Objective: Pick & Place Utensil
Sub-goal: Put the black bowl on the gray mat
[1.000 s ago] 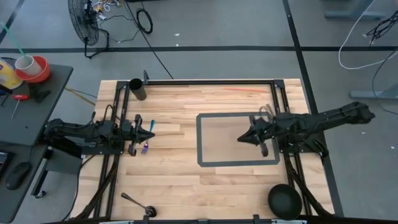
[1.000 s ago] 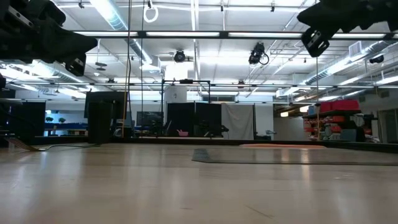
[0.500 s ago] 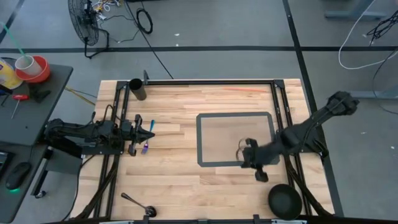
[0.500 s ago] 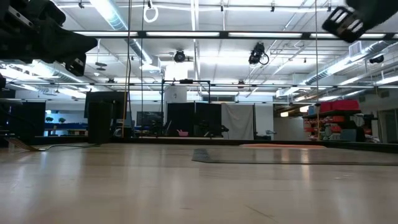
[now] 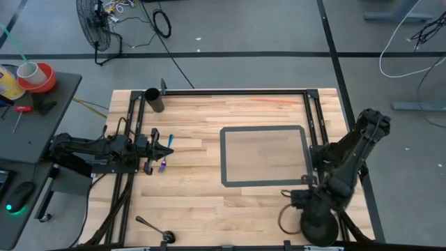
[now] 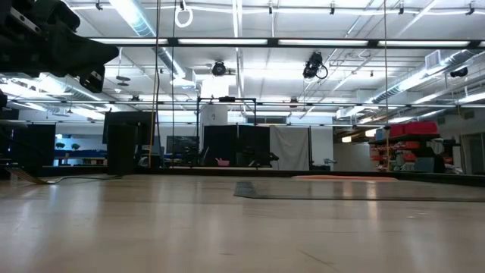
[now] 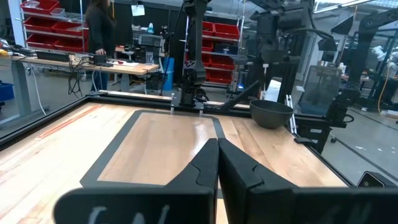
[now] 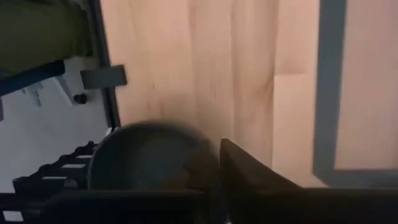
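One black bowl [image 5: 318, 224], one ladle [image 5: 155, 229], one black cup [image 5: 153, 100] on the wooden desk [image 5: 195, 188] (grey-taped rectangle [image 5: 265, 156]). Left tool [image 5: 168, 150] closed, empty; right tool [image 5: 287, 217]: cannot tell.

bright, even light falls from long ceiling tube lamps [image 6: 227, 42], which glare white in the low view and lay a soft sheen on the table [image 6: 227, 227]. the right wrist view is dim and blurred, the dark bowl [image 8: 149, 155] smeared out of focus.
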You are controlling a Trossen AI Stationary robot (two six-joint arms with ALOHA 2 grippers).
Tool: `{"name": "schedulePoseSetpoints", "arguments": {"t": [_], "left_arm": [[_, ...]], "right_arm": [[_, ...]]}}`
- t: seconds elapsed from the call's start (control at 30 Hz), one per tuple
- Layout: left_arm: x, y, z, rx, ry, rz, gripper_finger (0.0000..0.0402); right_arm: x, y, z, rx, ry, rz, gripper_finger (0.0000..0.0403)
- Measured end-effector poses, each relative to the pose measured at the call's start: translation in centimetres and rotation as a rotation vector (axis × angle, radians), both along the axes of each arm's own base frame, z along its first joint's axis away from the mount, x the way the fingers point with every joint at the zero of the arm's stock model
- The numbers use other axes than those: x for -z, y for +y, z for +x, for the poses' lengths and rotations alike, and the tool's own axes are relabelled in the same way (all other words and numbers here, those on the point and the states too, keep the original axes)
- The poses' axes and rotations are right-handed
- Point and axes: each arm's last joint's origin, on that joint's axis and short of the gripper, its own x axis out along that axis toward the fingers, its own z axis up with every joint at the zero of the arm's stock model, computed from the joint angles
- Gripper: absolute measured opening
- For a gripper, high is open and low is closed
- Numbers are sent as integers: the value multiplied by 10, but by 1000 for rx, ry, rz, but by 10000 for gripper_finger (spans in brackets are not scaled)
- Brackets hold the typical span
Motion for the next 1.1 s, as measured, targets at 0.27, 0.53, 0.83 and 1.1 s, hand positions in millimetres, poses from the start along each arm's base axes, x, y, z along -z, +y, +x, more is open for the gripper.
{"name": "schedulePoseSetpoints", "arguments": {"t": [0.27,0.53,0.83,1.1], "left_arm": [[0,0,0,0,0,0,14],[0,0,0,0,0,0,14],[0,0,0,0,0,0,14],[0,0,0,0,0,0,14]], "right_arm": [[11,7,-20,-47,-48,-94,154],[49,-1,-31,-31,165,-71,168],[83,-7,-35,-88,159,-46,156],[89,-2,-34,-96,155,30,130]]}}
